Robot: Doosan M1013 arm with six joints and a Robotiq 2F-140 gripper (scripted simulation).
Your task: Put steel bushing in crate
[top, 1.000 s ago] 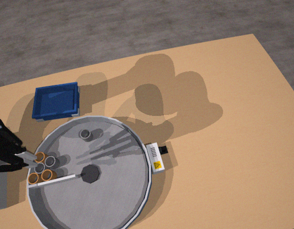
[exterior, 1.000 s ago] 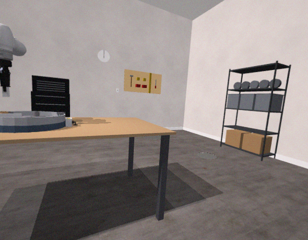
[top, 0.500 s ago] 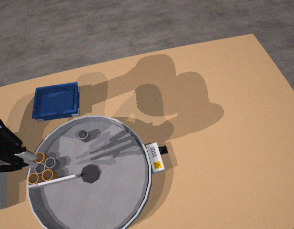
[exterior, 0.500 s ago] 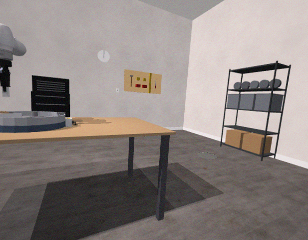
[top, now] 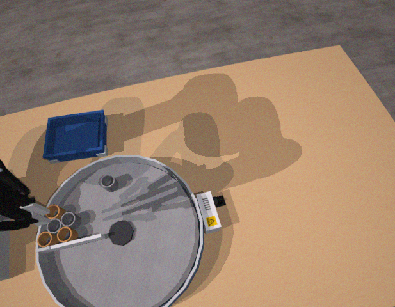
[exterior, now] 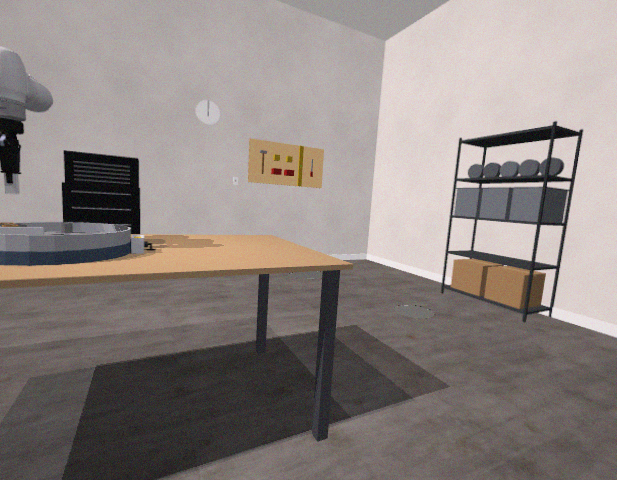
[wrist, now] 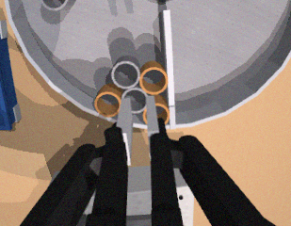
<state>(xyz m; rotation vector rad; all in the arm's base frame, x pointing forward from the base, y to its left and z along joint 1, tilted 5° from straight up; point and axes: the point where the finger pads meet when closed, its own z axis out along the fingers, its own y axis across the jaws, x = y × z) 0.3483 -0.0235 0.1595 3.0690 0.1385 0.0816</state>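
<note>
The grey turning table [top: 124, 264] [exterior: 55, 242] [wrist: 234, 38] carries a cluster of bushings pressed against a white bar [top: 75, 241] [wrist: 167, 56]. In it are two steel bushings [top: 68, 219] [top: 54, 226] [wrist: 125, 74] [wrist: 136, 100] and three brass ones [top: 55, 211] [top: 65, 233] [top: 45, 238] [wrist: 109, 102] [wrist: 154, 78]. A third steel bushing [top: 107, 181] stands alone further in. My gripper [top: 41, 213] [exterior: 9, 186] [wrist: 138, 109] hangs well above the table's left rim, over the cluster, its fingers nearly together and empty. The blue crate [top: 47, 139] [wrist: 2, 82] stands empty behind the turning table.
A dark hub [top: 121, 232] sits at the turning table's middle. A white control box [top: 208, 211] with a yellow warning sign stands at its right rim. The wooden table [top: 290, 165] [exterior: 220, 258] stretches to the right. A shelf rack [exterior: 510, 217] stands far off.
</note>
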